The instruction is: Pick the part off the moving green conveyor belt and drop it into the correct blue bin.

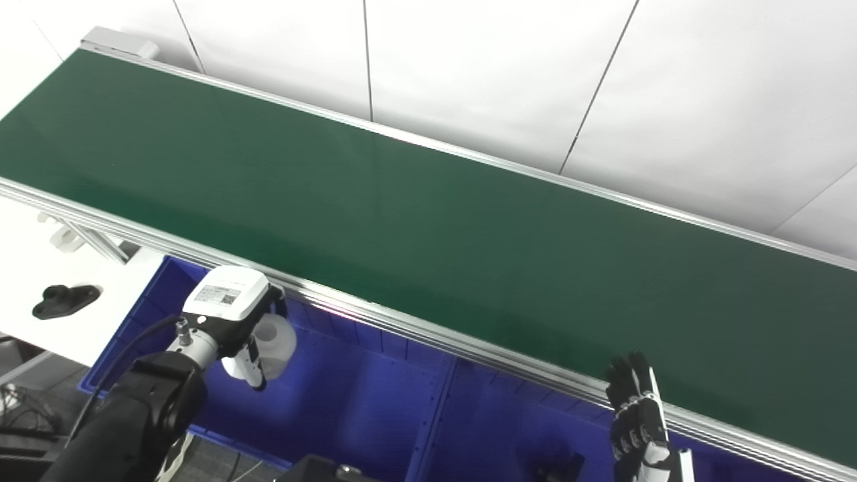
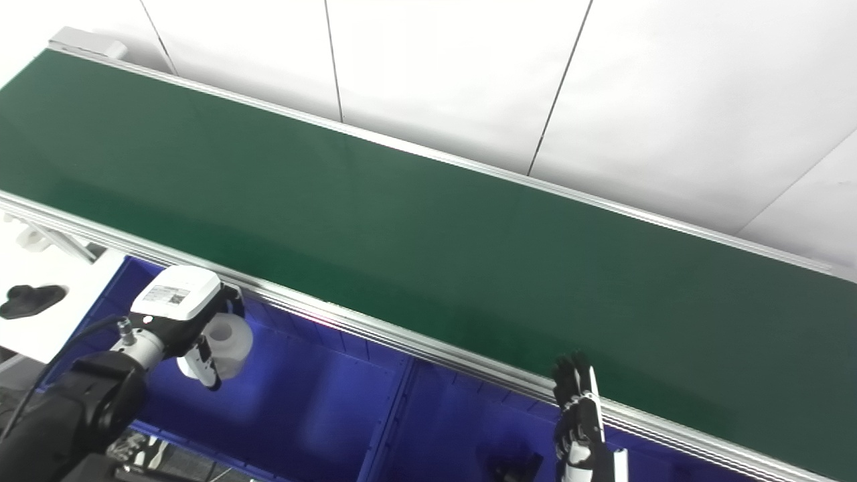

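Note:
The green conveyor belt [image 1: 428,227] runs from upper left to lower right and carries no part. My left hand [image 1: 231,314] is shut on a white cylindrical part [image 1: 278,338] and holds it above the left blue bin [image 1: 348,402], just below the belt's near rail. It also shows in the right eye view [image 2: 181,308] with the part [image 2: 231,341]. My right hand [image 1: 636,415] is open and empty, fingers upright, against the near rail at lower right, over the right blue bin [image 1: 495,422].
A black part [image 1: 556,465] lies in the right bin. Another black part [image 1: 63,300] lies on the white table at far left. The belt's aluminium rail [image 1: 428,335] overhangs the bins. A white panelled wall stands behind the belt.

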Controlling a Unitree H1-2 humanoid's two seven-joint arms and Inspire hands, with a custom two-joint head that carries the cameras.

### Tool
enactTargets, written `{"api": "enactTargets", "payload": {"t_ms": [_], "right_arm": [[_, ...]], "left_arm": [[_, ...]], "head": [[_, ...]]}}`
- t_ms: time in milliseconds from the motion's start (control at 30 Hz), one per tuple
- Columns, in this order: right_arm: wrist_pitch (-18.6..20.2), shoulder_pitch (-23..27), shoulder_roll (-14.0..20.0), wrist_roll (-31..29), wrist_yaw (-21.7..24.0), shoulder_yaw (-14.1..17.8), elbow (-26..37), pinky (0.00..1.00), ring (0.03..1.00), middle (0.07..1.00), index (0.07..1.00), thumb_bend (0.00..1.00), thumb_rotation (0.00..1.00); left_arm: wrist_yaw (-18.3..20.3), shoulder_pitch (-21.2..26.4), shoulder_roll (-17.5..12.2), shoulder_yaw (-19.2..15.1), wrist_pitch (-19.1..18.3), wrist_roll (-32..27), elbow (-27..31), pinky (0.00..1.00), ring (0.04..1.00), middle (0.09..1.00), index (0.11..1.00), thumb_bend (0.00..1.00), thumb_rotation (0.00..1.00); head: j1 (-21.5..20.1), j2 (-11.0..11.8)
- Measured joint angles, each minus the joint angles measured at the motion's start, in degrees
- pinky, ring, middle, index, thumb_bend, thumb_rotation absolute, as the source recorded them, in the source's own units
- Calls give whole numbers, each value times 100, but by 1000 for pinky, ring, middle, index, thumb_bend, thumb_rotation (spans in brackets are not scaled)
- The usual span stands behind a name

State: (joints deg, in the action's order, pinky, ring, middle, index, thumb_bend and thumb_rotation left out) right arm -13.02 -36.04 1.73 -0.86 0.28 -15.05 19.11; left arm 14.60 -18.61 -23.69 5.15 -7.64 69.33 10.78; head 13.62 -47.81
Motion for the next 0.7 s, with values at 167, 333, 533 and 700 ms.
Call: {"api": "enactTargets", "payload": {"t_ms": [167,333,533,700], "right_arm": [[0,-6,0,-47,23,18,-21,982,944,928,953,759,1000],[0,-8,6,-79,49,32,-21,981,946,932,954,758,1000],[0,-7,24,-98,88,64,-22,980,939,923,948,754,1000],[1,2,25,-102,111,88,-24,979,941,924,949,754,1000]], "left_arm": [[1329,109,-45,261,-274,886,355,930,878,872,838,908,717],[2680,28,-40,191,-396,1407,1262,998,988,990,935,974,896],[4215,7,54,-8,-254,1626,2304,1000,997,1000,952,996,952],[5643,258,70,-178,-57,1364,3697,979,951,963,923,983,884]], "head": [[17,0],[88,-9],[79,-27],[105,-44]]}}
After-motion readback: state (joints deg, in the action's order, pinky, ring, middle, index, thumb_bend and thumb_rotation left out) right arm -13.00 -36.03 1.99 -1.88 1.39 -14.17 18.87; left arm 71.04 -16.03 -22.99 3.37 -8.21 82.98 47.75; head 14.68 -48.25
